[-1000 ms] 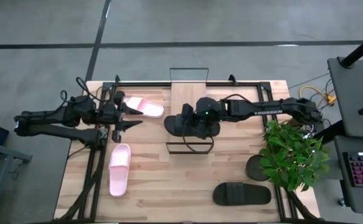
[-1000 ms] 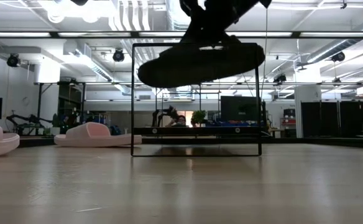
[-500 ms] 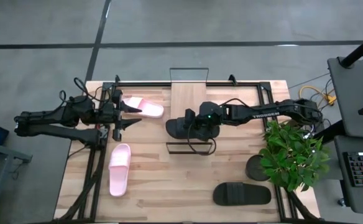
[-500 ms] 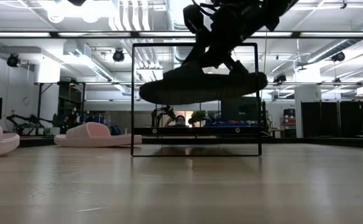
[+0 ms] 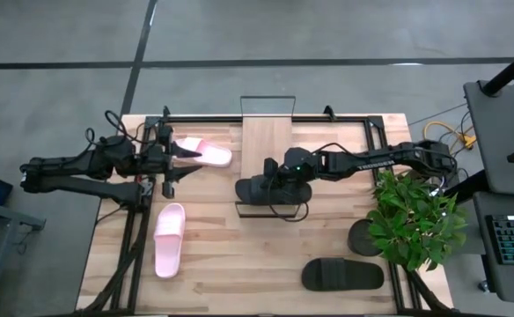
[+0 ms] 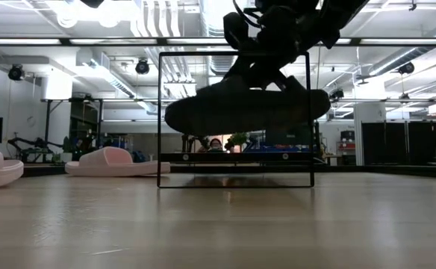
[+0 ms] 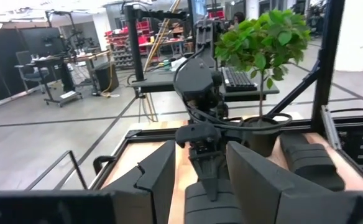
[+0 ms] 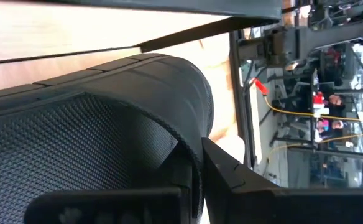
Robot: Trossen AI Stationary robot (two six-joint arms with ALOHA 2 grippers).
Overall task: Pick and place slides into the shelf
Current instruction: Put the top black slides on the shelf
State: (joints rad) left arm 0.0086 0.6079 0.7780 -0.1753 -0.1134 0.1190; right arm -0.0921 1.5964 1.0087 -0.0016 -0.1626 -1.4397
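Lower now, the black slide [image 5: 273,187] was gripped by the right claw [image 5: 283,180] at the shelf [image 5: 267,141]. No slide sat there yet. Left claw [image 5: 176,163] waited, partly open.

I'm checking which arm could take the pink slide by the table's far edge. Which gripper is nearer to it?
Left. The left gripper hovers high above the table near that pink slide. The right gripper is farther off at the shelf, shut on a black slide.
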